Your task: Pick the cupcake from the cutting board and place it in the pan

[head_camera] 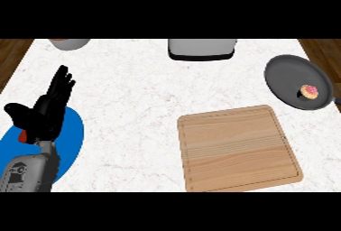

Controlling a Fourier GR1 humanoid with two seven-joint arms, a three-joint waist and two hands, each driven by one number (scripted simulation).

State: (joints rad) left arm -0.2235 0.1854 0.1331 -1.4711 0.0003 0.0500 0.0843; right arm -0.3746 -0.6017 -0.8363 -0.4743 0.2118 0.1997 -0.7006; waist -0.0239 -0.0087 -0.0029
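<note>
Already in the round dark grey pan (293,76), a small pink-topped cupcake (310,91) sits toward that pan's lower right side, just inside the rim. The pan lies up and to the right of the rectangular light wooden cutting board (236,148), apart from it, and part of its right side, handle included, runs out of view. The board rests flat on the white marbled counter (140,103) with nothing on it.

Well to the left of the board, the robot's left hand (48,110) shows near the counter's left edge, its black fingers straight and pointing up, thumb spread to the side, holding nothing. Its grey forearm (28,171) comes in from the lower left corner. Beneath hand and forearm lies a blue rounded plate (72,135), partly covered by them and partly cut off at the counter's edge. A small red patch beside the wrist cannot be identified.

Far above the board, at the counter's back edge, stands a grey and white box-shaped appliance (202,48), cropped at the top so its kind is hard to tell. Up and far left of the board, a grey bowl-like vessel (68,43) is also cut off, only its lower rim showing. Brown wooden floor (13,56) flanks the counter on both sides. The right hand appears nowhere.
</note>
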